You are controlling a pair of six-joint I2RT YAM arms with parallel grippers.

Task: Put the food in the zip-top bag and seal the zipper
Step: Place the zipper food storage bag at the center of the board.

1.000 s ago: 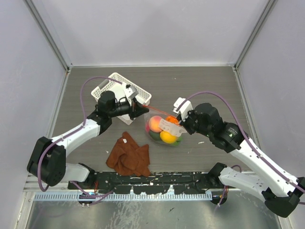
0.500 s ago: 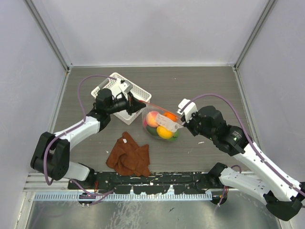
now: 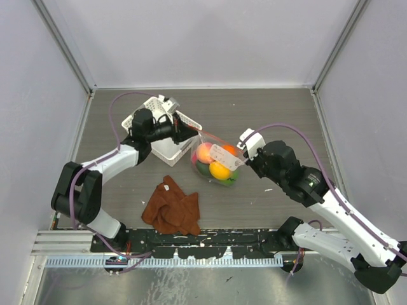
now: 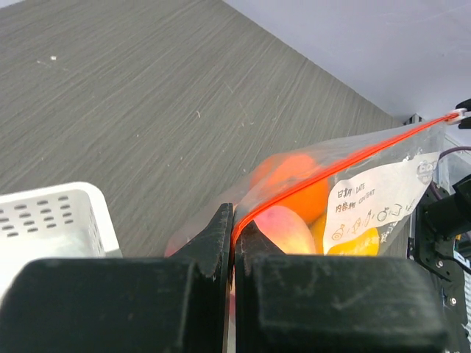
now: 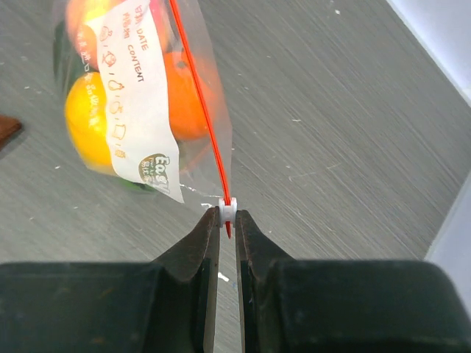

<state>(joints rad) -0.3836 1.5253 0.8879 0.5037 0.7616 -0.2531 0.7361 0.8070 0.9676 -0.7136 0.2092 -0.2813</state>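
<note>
The clear zip-top bag (image 3: 215, 164) hangs between my two grippers, just above the table, with the food inside. Through it I see an orange fruit (image 4: 294, 184), a peach-pink one (image 4: 283, 229), a yellow one (image 5: 88, 121) and a green one (image 5: 136, 184). The orange-red zipper (image 4: 346, 160) runs taut from one gripper to the other. My left gripper (image 4: 234, 224) is shut on the strip's left end, also in the top view (image 3: 193, 135). My right gripper (image 5: 227, 215) is shut on the white slider (image 5: 227, 209) at the strip's right end, also in the top view (image 3: 240, 157).
A white lattice basket (image 3: 164, 149) stands under my left wrist at the back left, and its corner shows in the left wrist view (image 4: 51, 220). A brown cloth (image 3: 172, 206) lies crumpled in front of the bag, near the front rail.
My left gripper has drawn back over the basket with the bag's end. The bag has shifted slightly away from the front edge. My right gripper has stayed on the other end.
</note>
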